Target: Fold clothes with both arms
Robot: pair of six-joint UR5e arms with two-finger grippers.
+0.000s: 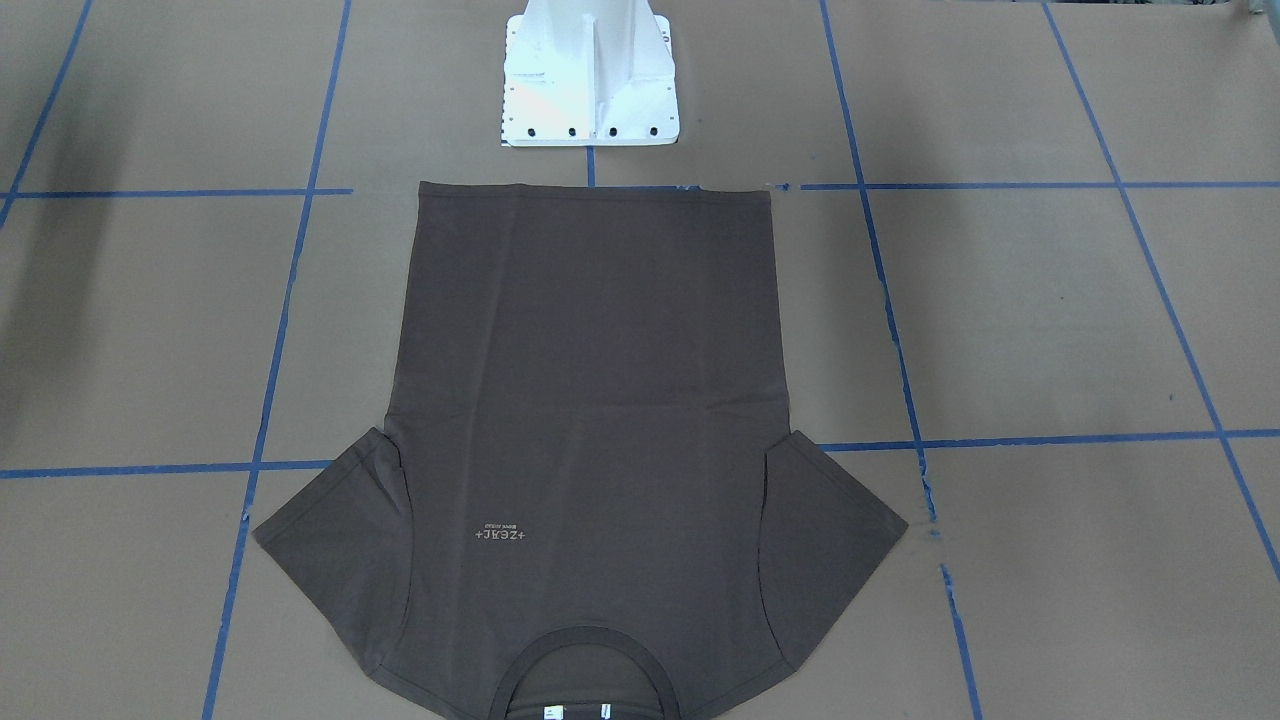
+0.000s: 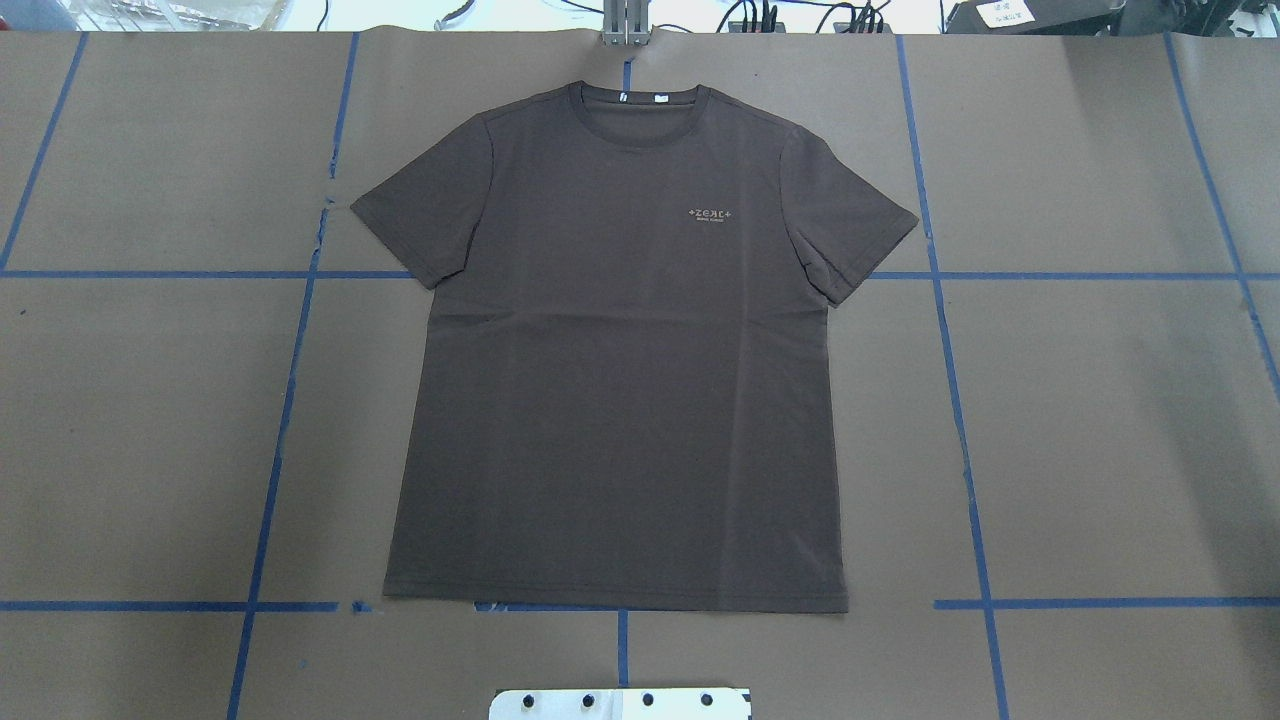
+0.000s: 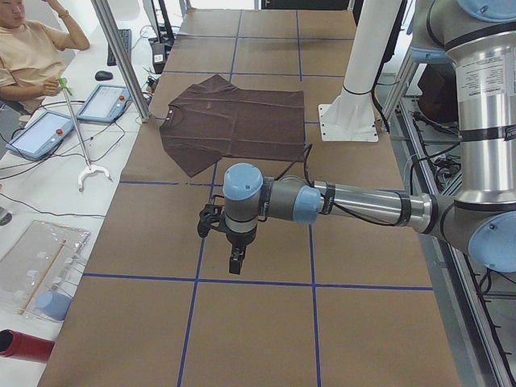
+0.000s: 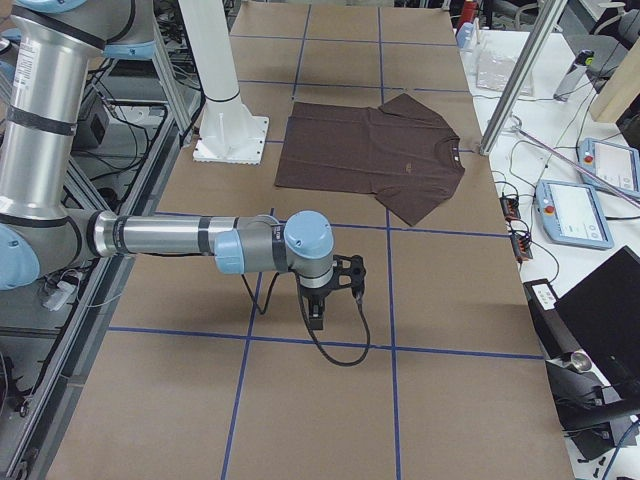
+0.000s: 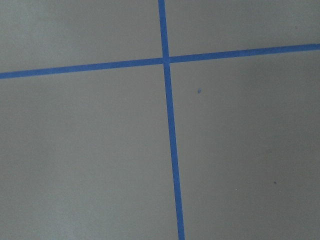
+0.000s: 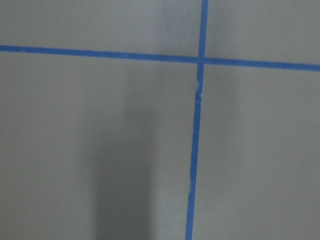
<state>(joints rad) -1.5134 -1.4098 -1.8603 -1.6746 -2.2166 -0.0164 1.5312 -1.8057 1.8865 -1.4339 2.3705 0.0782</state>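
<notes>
The left gripper [image 3: 235, 262], black with two fingers, points down in the middle of the left side view, over the brown paper table cover [image 3: 266, 330]. I cannot tell if its fingers are apart or together. It hangs from the left arm [image 3: 363, 205], a grey metal arm with light blue caps, which comes in from the right edge.

The right gripper [image 4: 316, 318], also black, points down in the middle of the right side view. I cannot tell how its fingers stand either. The grey right arm [image 4: 160, 237] comes in from the left edge.

Both wrist cameras see only brown paper and crossing blue tape lines [image 5: 171, 150].

The dark brown short-sleeved T-shirt [image 2: 620, 400] lies flat and spread out in the middle of the overhead view, well apart from both grippers. Its round collar [image 2: 640, 98] is at the top. Its hem is at the bottom, near the white metal base [image 2: 620, 703]. A small pale logo [image 2: 712, 215] sits on the chest, right of the middle.
</notes>
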